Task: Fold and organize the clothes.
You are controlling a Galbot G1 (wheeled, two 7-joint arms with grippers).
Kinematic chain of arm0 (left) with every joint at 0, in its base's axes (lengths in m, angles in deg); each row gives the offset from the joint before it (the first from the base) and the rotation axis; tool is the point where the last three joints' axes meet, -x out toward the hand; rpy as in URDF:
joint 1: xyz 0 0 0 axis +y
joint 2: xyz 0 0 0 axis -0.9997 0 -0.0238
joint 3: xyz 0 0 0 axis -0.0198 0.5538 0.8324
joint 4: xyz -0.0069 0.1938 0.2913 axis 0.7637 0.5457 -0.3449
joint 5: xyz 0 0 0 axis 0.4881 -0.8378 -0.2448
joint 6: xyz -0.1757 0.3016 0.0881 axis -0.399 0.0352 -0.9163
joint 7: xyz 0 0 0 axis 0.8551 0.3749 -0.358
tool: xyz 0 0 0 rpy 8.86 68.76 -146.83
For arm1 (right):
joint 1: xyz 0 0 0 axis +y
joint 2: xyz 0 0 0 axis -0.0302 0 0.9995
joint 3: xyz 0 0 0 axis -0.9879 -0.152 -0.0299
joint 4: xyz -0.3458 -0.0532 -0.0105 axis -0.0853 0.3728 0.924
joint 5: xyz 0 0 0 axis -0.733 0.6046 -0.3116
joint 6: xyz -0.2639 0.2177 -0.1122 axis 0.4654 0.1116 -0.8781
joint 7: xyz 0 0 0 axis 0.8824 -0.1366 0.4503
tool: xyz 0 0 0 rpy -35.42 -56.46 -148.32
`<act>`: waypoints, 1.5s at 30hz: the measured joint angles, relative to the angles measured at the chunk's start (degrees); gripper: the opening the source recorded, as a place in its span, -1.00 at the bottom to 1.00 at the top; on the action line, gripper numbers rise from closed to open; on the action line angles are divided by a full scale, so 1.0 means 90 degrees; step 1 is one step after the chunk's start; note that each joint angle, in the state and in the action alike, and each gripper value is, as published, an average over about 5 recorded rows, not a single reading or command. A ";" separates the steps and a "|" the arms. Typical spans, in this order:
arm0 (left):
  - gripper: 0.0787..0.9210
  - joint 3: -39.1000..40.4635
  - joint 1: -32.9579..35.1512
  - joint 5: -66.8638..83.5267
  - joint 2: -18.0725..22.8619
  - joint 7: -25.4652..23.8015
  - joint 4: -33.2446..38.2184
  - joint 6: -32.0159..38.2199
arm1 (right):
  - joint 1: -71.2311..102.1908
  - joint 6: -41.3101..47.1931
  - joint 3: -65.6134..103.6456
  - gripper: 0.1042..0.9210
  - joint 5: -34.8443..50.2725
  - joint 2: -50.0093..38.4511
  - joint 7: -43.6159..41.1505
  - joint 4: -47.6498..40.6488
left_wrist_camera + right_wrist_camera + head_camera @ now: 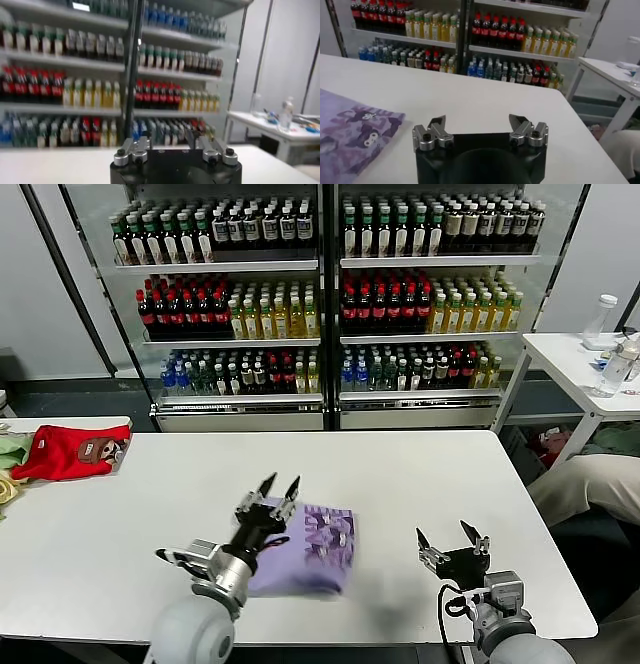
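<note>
lavender t-shirt [310, 552] lies folded; left gripper [280, 485] above it and right gripper [449, 536] beside it, both spread empty; next likely tidy placement.

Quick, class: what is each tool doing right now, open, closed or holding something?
Left tool: open, holding nothing, raised above the folded light purple cotton T-shirt.
Right tool: open, holding nothing, over the white table beside the shirt.

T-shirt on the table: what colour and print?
Lavender T-shirt with dark purple print; head view shows it best.
</note>
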 measured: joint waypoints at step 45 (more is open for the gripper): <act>0.77 -0.1999 0.0699 -0.0616 -0.0702 -0.0191 -0.0455 0.1233 | -0.2382 -0.0039 -0.2986 -0.54 0.2410 0.1080 0.1812 -0.1999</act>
